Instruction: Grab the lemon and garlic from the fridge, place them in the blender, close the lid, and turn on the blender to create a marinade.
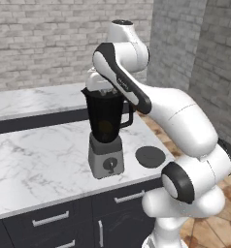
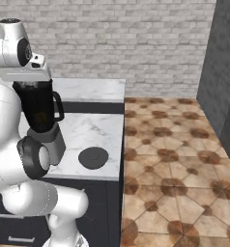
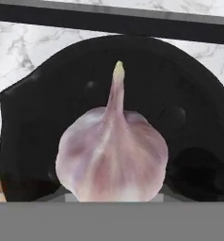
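Hand view puts the garlic (image 3: pixel 113 157) right up close, a pale purple bulb with its stem pointing up the picture, sitting just ahead of the hand over the dark round mouth of the blender (image 3: pixel 118 84). The finger tips are at the base of the bulb, and the jaws grip it. Marble countertop (image 3: pixel 20 42) shows pale around the jar's rim, with a black strip running across above it.

Over to the left base view: the arm bends over the blender (image 1: pixel 106 131), and the hand sits right on top of the jar's opening. Through the dark see-through wall there's a small yellow-orange glow low in the jar, the lemon (image 1: pixel 106 127), already inside. The jar stands upright on its grey base, black knob facing out, near the counter's front edge.

Just beside the base, to its right, the lid (image 1: pixel 150 156) lies flat on the marble, apart from the blender. Right base view shows the same: lid (image 2: pixel 93 157) flat near the counter's corner, tiled floor (image 2: pixel 175 159) beyond.
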Controlling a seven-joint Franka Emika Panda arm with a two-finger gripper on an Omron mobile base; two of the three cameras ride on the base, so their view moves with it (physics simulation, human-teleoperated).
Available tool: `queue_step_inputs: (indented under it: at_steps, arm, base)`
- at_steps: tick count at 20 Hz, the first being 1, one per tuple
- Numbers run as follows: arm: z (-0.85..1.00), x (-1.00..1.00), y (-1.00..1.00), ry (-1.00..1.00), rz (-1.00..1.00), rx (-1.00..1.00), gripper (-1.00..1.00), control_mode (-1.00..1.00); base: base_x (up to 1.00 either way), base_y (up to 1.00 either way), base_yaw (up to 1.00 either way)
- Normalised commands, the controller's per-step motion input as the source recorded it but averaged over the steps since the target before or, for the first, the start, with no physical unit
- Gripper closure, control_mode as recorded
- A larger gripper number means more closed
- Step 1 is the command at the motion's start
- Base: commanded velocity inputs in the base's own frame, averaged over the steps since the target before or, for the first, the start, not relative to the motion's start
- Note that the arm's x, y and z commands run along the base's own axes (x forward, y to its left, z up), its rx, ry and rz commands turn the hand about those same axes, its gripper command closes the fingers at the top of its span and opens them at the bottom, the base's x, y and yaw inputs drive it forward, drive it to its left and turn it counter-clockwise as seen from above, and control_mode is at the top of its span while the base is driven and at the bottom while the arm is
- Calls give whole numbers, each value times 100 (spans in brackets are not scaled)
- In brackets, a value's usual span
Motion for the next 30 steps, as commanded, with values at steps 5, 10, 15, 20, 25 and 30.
queue_step_inputs:
  at_steps: [5,10,15,20,25,30]
  arm:
    - [-37,45,20,0,0,0,100,-100]
    - [-23,35,19,0,0,0,-100,-100]
    - [11,5,2,0,-1,0,-100,-100]
    - [55,-59,-23,-3,-5,1,-100,-100]
    - [18,-100,-73,-1,-12,2,-100,-100]
    - [-36,-95,-100,1,-11,0,-100,-100]
  base:
    - [0,0,0]
    - [0,0,0]
    - [0,0,0]
    - [0,0,0]
    - [0,0,0]
    - [0,0,0]
